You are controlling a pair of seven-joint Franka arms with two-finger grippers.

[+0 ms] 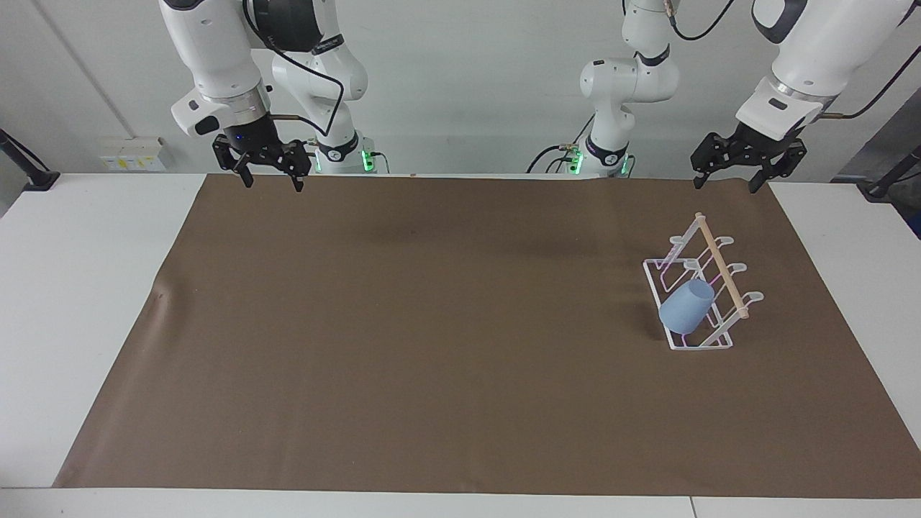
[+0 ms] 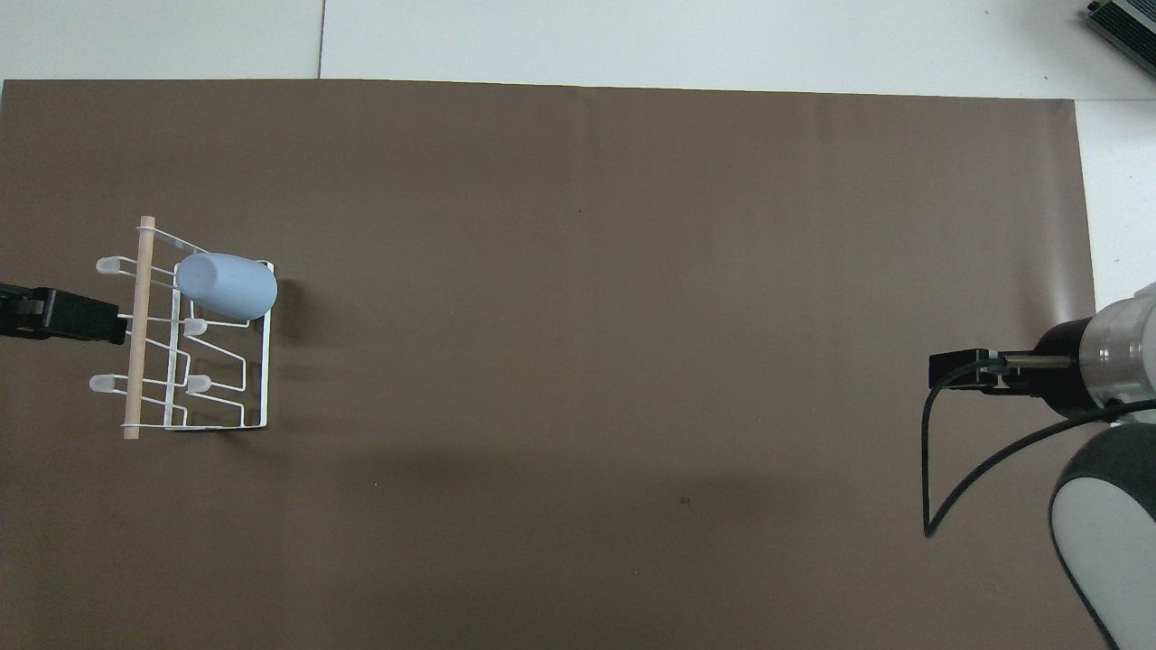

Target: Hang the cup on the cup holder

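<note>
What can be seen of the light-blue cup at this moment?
The cup is a small, plain, matte light-blue tumbler without a handle, plastic by its look. It sits tilted, mouth down, over a prong of the white wire cup holder, at the holder's end farthest from the robots, its closed base pointing up and toward the wooden dowel. Only the holder touches it; neither hand is near it.
</note>
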